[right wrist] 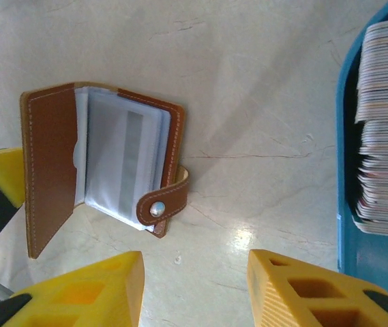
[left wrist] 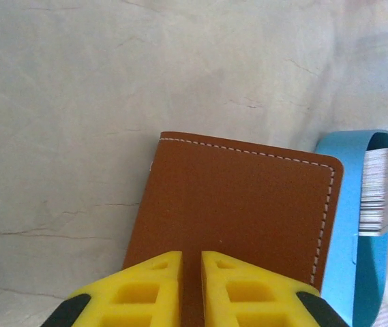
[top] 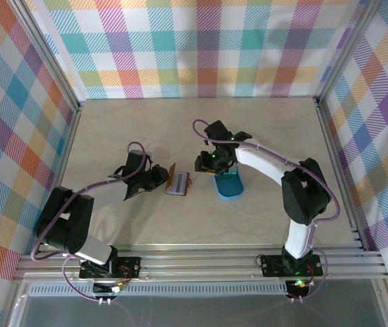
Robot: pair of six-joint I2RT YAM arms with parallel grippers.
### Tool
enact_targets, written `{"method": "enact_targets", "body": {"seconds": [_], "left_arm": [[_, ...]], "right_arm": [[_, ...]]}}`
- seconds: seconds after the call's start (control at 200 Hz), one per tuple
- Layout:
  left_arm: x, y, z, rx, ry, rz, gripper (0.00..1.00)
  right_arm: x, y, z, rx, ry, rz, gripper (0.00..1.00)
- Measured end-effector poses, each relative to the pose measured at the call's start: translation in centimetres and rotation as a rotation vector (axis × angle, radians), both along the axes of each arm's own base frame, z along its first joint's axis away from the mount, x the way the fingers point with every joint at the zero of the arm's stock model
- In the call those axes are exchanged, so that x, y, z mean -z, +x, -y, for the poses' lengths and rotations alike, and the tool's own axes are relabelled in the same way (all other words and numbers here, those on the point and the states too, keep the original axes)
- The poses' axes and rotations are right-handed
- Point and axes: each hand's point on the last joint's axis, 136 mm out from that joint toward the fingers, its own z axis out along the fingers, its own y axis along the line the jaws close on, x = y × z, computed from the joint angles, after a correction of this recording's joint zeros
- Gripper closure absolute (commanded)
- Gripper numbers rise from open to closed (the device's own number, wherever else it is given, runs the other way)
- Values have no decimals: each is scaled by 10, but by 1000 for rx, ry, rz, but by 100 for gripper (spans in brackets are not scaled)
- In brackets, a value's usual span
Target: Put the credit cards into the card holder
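With the left gripper [left wrist: 191, 286] nearly closed against the raised cover of the card holder [right wrist: 105, 160] on the tabletop [right wrist: 262, 82], the right gripper [right wrist: 194, 286], wide and empty, should reach the credit cards [right wrist: 384, 129] in the blue tray [right wrist: 354, 225] and pinch only one.

A pale, marbled worktop [top: 146, 218] sits boxed in by plaid fabric walls [top: 194, 48] on aluminium framing [top: 200, 262], evenly lit.
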Motion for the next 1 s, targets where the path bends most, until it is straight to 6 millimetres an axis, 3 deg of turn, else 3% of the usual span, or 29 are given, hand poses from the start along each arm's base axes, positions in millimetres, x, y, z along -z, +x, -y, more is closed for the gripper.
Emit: {"method": "enact_targets", "body": {"seconds": [0.465, 1.0], "left_arm": [[9, -9, 16, 47, 1, -27, 97], [26, -7, 26, 36, -35, -48, 100]], "right_arm": [[5, 1, -2, -4, -2, -12, 56], [7, -1, -2, -37, -14, -5, 57]]}}
